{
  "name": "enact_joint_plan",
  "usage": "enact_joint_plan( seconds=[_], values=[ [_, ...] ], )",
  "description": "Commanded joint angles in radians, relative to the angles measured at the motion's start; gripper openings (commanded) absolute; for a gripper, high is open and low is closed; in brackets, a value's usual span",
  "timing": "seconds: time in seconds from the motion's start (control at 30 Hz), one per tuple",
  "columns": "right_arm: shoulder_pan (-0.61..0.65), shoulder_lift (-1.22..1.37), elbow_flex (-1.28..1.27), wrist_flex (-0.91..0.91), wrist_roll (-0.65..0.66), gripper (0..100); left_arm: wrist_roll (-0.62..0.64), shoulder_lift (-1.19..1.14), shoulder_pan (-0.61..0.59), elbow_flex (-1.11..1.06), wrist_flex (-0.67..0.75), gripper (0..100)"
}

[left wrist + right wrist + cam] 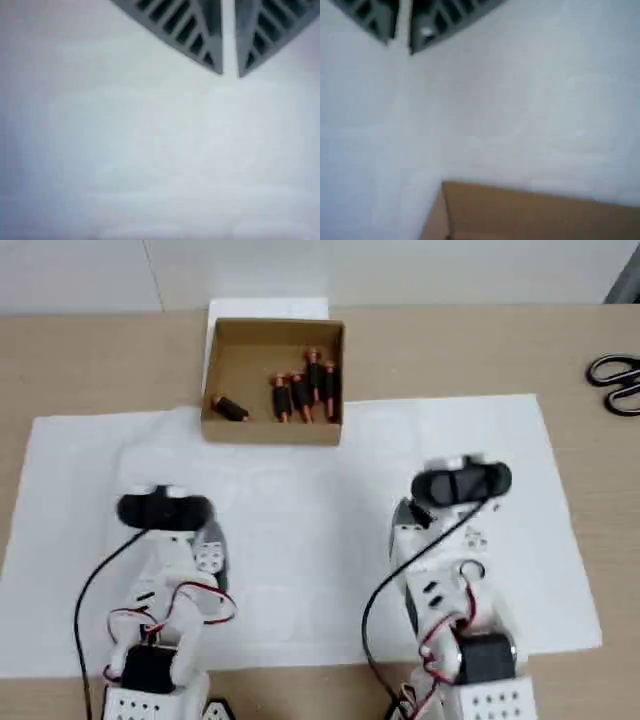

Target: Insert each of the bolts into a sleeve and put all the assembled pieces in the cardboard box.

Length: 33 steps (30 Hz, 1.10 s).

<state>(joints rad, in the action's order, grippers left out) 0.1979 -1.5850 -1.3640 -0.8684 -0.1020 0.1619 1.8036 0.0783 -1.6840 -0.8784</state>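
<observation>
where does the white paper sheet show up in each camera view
high view: the white paper covers the middle, with the cardboard box sitting at its far edge.
left wrist view: the white paper lies beneath the left gripper.
right wrist view: the white paper lies beneath the right gripper and ends at a brown corner.
shared landmark: that brown corner is probably the cardboard box.

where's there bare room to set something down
Bare: the white sheet between one arm and the other, below the cardboard box. Also the table left of the box. Crowded: the box's right half, four assembled pieces bunched.
</observation>
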Motion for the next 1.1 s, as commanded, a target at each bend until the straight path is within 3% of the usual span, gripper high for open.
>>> enact_joint_plan(
  seconds=[0.0,0.37,0.73,0.97,1.07],
  values=[
    [-0.016,-0.134,-0.037,-0.036,0.132,0.3,0.009,0.011,0.034,0.002,0.005,1],
    [-0.012,-0.229,-0.155,0.107,0.124,0.4,0.011,0.011,0.011,0.002,0.097,1],
    [-0.013,-0.229,-0.259,0.05,0.124,0.4,0.011,0.009,-0.005,0.002,-0.011,1],
    [-0.015,-0.229,-0.313,0.042,0.124,0.4,0.011,0.011,-0.172,0.002,-0.011,1],
    [-0.016,-0.228,-0.321,0.031,0.123,0.4,0.011,0.011,-0.186,0.002,-0.012,1]
  ],
)
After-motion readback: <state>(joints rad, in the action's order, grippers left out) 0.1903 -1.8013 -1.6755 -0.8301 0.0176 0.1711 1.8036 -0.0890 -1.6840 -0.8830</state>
